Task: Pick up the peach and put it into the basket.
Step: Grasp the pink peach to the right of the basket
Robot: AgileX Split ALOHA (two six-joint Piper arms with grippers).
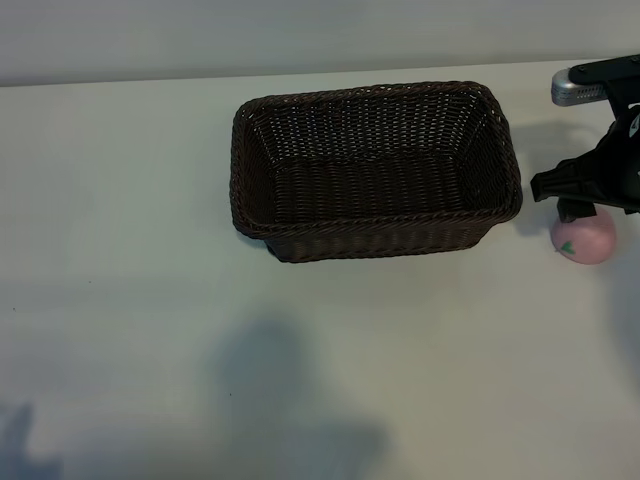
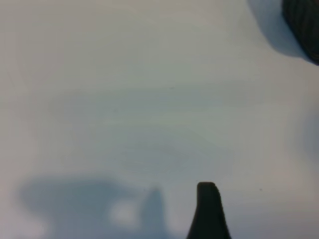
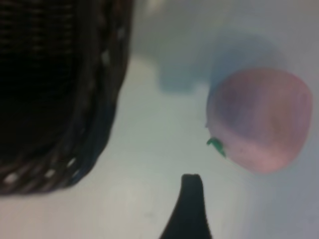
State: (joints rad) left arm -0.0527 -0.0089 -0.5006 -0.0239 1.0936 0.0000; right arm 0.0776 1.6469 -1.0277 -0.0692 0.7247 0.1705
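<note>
The peach [image 1: 584, 238], pale pink with a small green leaf mark, lies on the white table just right of the basket [image 1: 380, 222]. The basket is dark-brown wicker and has nothing in it. My right gripper [image 1: 565, 200] hangs directly over the peach's far side, open and holding nothing. In the right wrist view one dark finger [image 3: 191, 204] stands between the basket's wall [image 3: 94, 99] and the peach [image 3: 259, 119], touching neither. The left arm is outside the exterior view. Its wrist view shows one finger [image 2: 208, 209] above bare table, with nothing held.
A corner of the basket [image 2: 304, 25] shows far off in the left wrist view. White table [image 1: 300, 380] stretches in front of and left of the basket, crossed by arm shadows. The peach sits close to the exterior view's right edge.
</note>
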